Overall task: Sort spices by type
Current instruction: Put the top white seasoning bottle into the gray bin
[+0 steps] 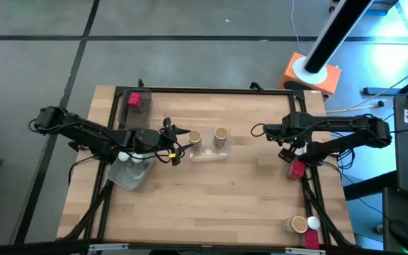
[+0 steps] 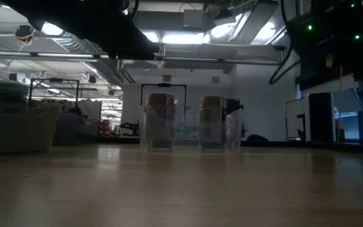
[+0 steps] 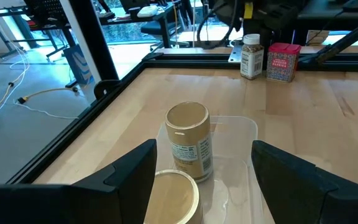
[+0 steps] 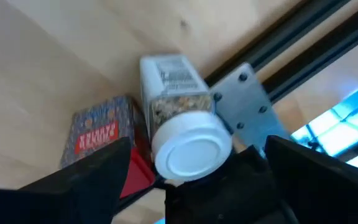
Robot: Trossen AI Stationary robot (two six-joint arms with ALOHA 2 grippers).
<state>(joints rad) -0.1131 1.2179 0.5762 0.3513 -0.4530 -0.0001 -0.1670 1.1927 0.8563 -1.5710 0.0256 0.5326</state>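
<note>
Spices are partly sorted: two tan jars (image 1: 207, 137) sit in the middle tray (image 1: 210, 154) by the open left claw (image 1: 181, 144), while the open right claw (image 4: 185, 180) hovers over a white-capped jar (image 4: 182, 127) at the surface edge, more unsorted.

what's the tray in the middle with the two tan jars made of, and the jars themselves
The tray looks like clear, glossy plastic: the wood grain shows through its walls. The two tan jars seem matte, perhaps cardboard or cork-coloured plastic, with printed paper-like labels; the look leaves it open.
</note>
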